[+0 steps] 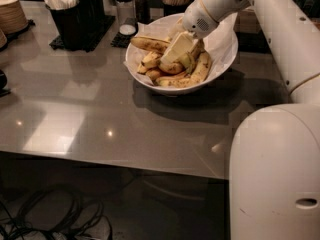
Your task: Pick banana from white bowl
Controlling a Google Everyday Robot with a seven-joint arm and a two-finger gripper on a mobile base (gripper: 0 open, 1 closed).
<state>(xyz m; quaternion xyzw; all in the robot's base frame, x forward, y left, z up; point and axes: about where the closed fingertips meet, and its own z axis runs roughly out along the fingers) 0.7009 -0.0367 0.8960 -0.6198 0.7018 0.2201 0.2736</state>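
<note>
Standing left of the white bowl [172, 89], a black caddy [75, 21] holds white utensils. The gripper [177, 49] sits among several bananas at bowl centre; its grip state cannot be told. The banana [200, 70] curves along the bowl's right side, just beside the gripper.

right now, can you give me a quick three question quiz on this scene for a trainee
1. True or false: the tool is down inside the white bowl, among the bananas.
2. What lines the bowl? A) white paper B) foil C) green cloth
3. Fill in: seen from the camera, the black holder stands to the ___ of the bowl.

Key: 1 true; 2 A; 3 left.
</note>
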